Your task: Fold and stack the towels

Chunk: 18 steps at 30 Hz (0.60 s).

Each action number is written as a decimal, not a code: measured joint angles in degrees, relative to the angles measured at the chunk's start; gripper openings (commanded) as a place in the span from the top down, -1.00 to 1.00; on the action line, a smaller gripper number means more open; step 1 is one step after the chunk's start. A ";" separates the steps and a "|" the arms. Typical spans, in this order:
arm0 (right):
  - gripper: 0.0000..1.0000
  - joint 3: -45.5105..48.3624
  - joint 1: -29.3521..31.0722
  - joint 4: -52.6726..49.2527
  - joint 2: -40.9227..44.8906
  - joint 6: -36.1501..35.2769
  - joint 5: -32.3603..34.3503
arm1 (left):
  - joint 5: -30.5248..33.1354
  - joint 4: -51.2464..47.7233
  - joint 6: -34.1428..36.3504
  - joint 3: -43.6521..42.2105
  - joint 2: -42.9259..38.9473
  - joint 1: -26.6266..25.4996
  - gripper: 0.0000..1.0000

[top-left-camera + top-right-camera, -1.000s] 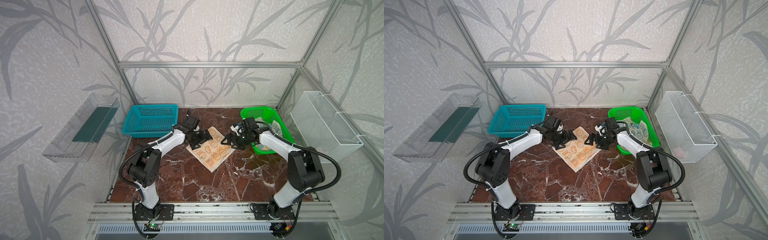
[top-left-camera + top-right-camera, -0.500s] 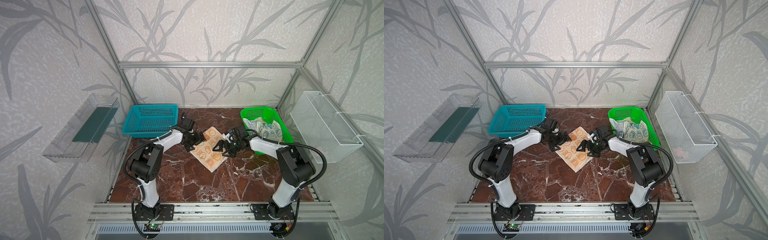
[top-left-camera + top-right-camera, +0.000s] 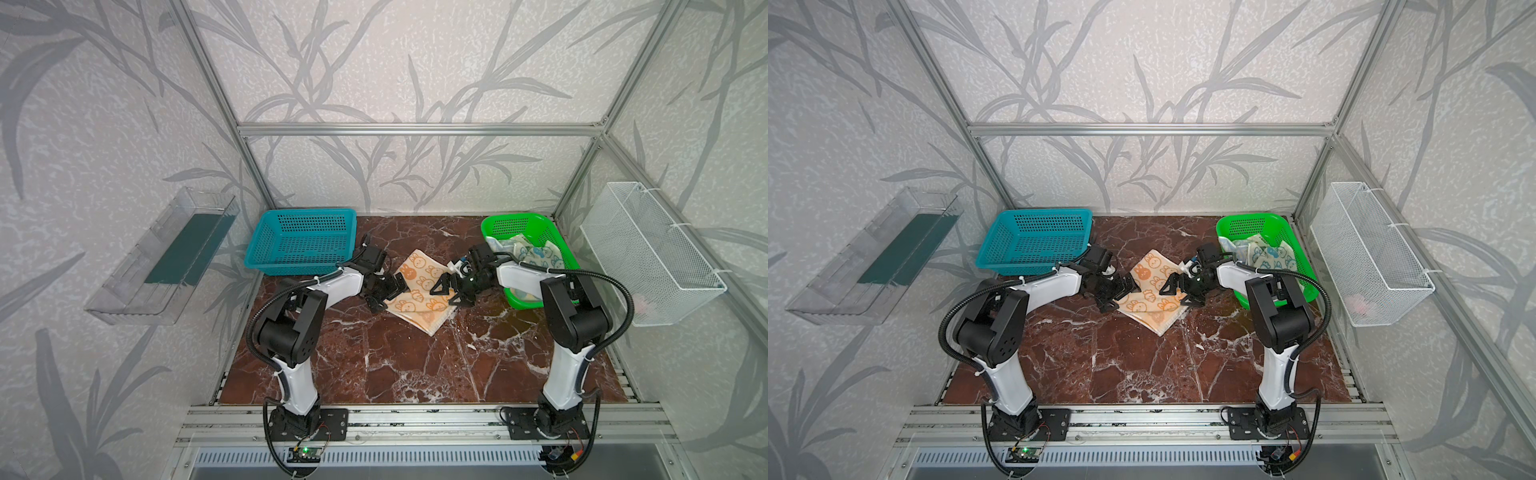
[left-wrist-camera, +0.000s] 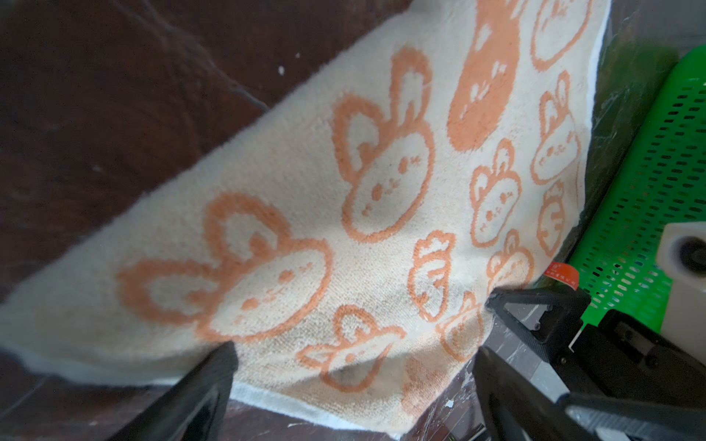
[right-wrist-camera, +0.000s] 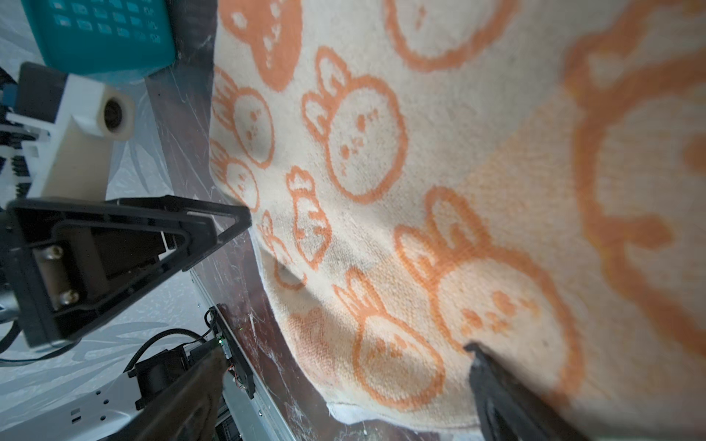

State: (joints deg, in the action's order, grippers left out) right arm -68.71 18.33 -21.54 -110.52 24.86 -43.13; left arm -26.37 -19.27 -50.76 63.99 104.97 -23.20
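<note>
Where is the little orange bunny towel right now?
In both top views the peach-orange bunny-print terry towel lies on the brown marble table, toward the back, between the teal plastic basket and the green plastic basket.

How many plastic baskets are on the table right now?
2. The teal basket sits at the back left; the green basket sits at the back right, holding crumpled towels. None appears hidden.
</note>
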 measured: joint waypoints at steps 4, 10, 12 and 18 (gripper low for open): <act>-0.98 0.11 -0.42 -2.19 3.23 -1.55 1.92 | -0.26 1.40 -0.33 -1.09 -0.61 0.00 -0.98; -0.98 2.23 0.46 -3.19 7.96 -2.25 2.25 | -0.28 1.75 -0.42 -1.25 -0.68 0.00 -0.98; -0.98 2.80 1.44 -3.30 7.58 -2.25 2.49 | -0.28 1.77 -0.44 -1.27 -0.68 0.02 -0.98; -0.98 3.19 4.55 -3.74 5.42 -2.21 3.17 | -0.28 2.08 -0.42 -1.64 -0.96 0.02 -0.98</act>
State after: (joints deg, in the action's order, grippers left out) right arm -65.52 22.87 -25.28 -105.10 22.65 -39.97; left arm -26.65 -17.19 -51.18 62.35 104.01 -23.18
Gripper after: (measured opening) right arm 0.990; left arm 0.992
